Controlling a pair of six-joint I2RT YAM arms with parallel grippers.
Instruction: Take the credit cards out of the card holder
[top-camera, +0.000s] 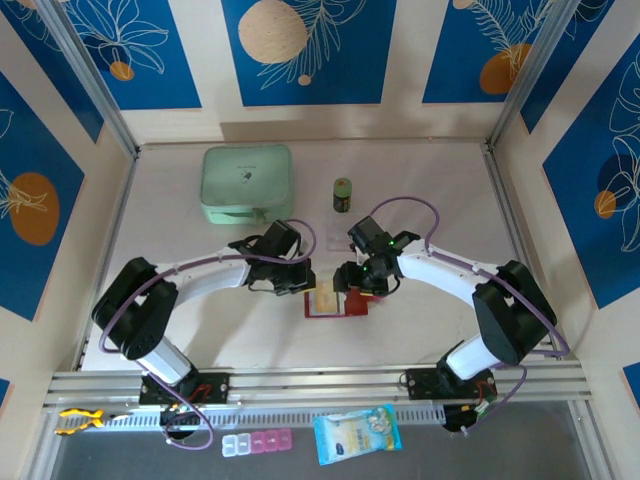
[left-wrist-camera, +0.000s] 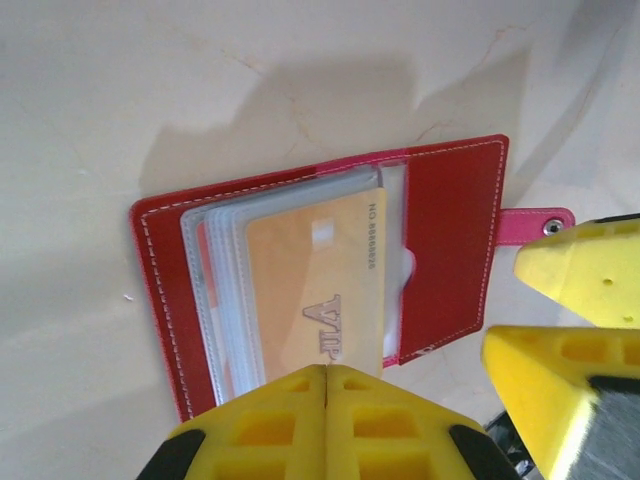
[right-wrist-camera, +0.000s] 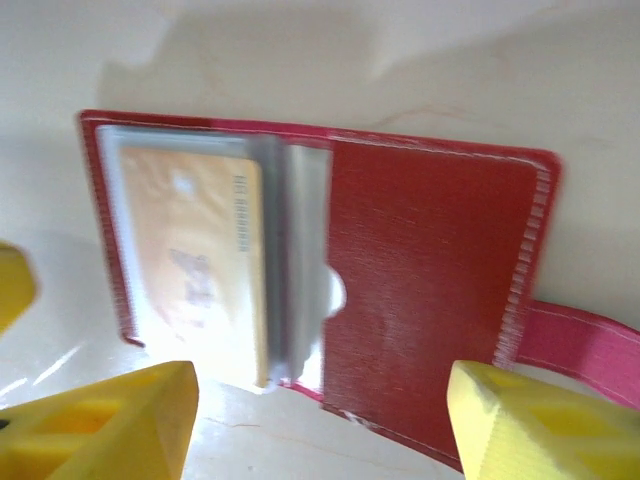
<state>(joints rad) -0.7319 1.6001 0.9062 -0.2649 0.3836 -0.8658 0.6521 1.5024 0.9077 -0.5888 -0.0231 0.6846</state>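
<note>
The card holder (left-wrist-camera: 450, 250) lies open and flat on the table, its dark-red cover spread wide and its pink snap tab (left-wrist-camera: 535, 225) sticking out to one side. A fan of clear sleeves (left-wrist-camera: 215, 300) sits on one half, with a yellow-orange credit card (left-wrist-camera: 315, 290) on top, partly out of its pocket.

The left claw (left-wrist-camera: 327, 378) is closed, its two yellow fingers pressed together right at the card's nearest edge. I cannot tell whether that edge is pinched between them. In the right wrist view the right claw (right-wrist-camera: 322, 400) stands open over the holder (right-wrist-camera: 430, 290): one finger is just beyond the card (right-wrist-camera: 195, 260) side, the other by the tab (right-wrist-camera: 580, 335), and the open cover lies between them. From the left wrist, the right claw's fingers (left-wrist-camera: 580, 285) show just beside the tab.

From above, both claws (top-camera: 300, 283) (top-camera: 352, 280) meet over the holder (top-camera: 335, 303) at mid-table. The table (top-camera: 420, 330) is pale, faintly veined and glossy. Well beyond the left claw lies a mint-green zip case (top-camera: 246, 184). Beyond the right claw stands a small green-capped bottle (top-camera: 342, 194). The walls carry blue panels (top-camera: 310, 50) with white leaf drawings and orange discs. Behind the arms' bases, past an aluminium rail (top-camera: 320, 380), lie a pill box (top-camera: 257, 443) and a blue packet (top-camera: 357, 434).
</note>
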